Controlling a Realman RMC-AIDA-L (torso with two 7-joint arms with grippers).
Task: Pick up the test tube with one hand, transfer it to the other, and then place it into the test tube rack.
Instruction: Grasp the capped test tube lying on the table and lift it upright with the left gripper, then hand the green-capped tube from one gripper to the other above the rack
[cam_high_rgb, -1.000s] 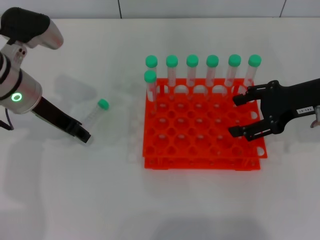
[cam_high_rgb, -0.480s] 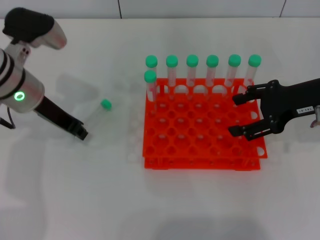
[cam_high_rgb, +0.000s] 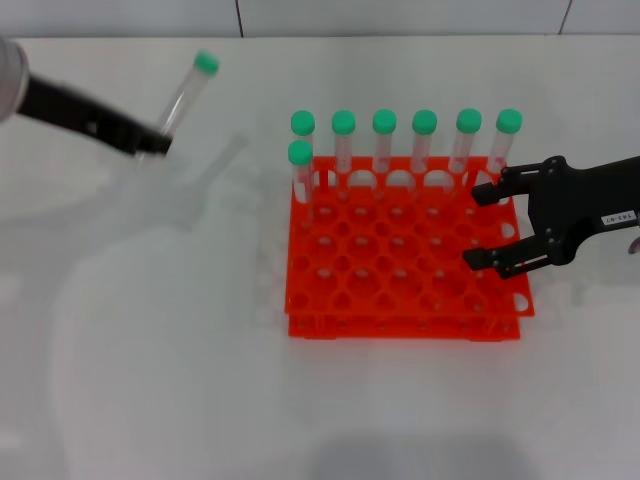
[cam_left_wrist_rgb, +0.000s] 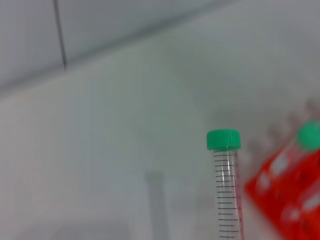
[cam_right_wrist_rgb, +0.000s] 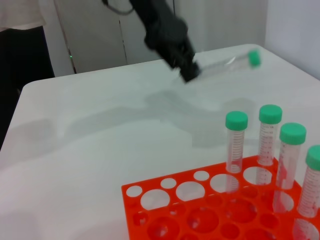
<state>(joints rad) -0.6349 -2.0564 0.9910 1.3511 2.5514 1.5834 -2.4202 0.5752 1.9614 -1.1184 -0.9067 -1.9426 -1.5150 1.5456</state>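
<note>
- The thin clear plastic test tube with a green screw cap (cam_high_rgb: 187, 92) is up in the air, off the white table (cam_high_rgb: 150, 380). It is well to the left of the bright orange-red plastic rack with round holes (cam_high_rgb: 400, 265) and a bit farther back.
- The tube is tilted. Its green cap is the high end, pointing up and leaning toward the rack side. Its bottom end points down into the hand.
- The black left hand (cam_high_rgb: 150, 143) is clenched on the tube's bottom end. In the left wrist view the tube (cam_left_wrist_rgb: 226, 185) stands straight up with its cap on top, and little black lines run down its side.
- In the right wrist view the tube (cam_right_wrist_rgb: 227, 62) sticks out from the left hand (cam_right_wrist_rgb: 189, 74), far behind the rack (cam_right_wrist_rgb: 200, 210).
- One second ago the tube lay flat on the table, nearer the rack's front-left side, with the left hand low beside it. Now the hand has lifted it up and back.
- The black right hand with a small white label (cam_high_rgb: 495, 222) hangs over the right edge of the rack. Its two fingers are spread apart and hold nothing. It has barely moved.
- Seven other green-capped clear tubes (cam_high_rgb: 405, 145) stand upright in the rack, six along the back row and one just in front of the left-most. They have stayed put.
</note>
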